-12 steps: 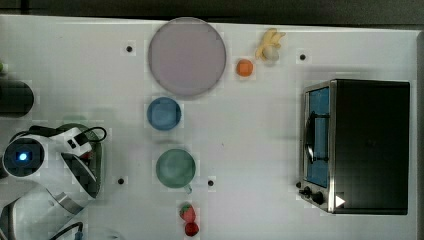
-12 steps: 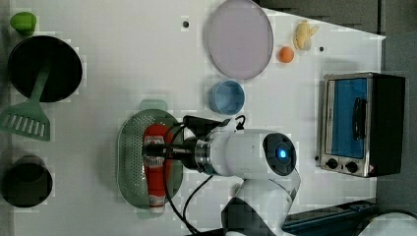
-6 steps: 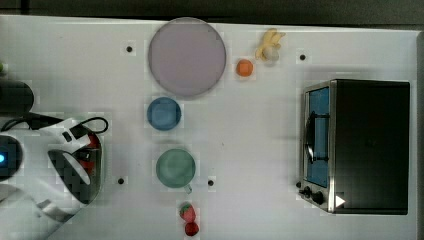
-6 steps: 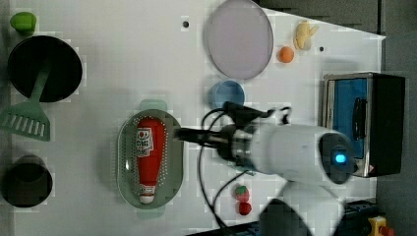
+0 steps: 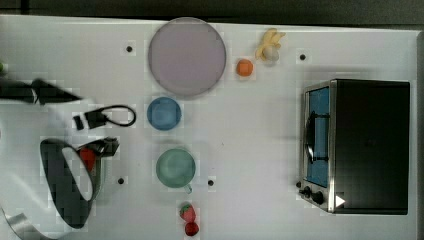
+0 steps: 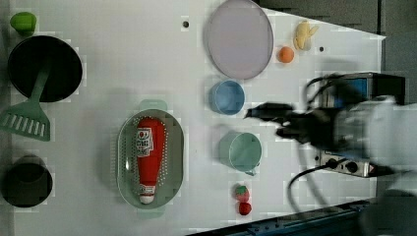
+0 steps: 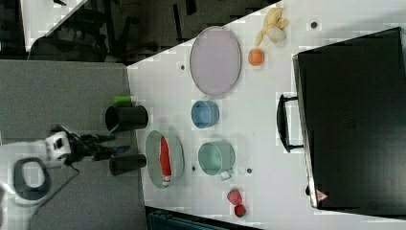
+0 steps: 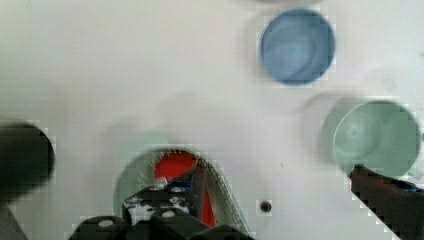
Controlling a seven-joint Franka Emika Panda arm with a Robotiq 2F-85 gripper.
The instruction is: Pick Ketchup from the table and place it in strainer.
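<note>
The ketchup bottle (image 6: 146, 157) lies lengthwise inside the strainer (image 6: 173, 147), its white cap toward the left view's bottom, with nothing gripping it. The gripper (image 6: 268, 120) hangs high above the strainer, its fingers spread wide and empty. In the right view the bottle (image 7: 165, 160) rests in the strainer (image 7: 177, 153) just to the left of the mug (image 7: 216, 158). Two strawberries (image 6: 242, 199) sit near the mug, and a large round plate (image 6: 239, 38) lies beyond the bowl.
</note>
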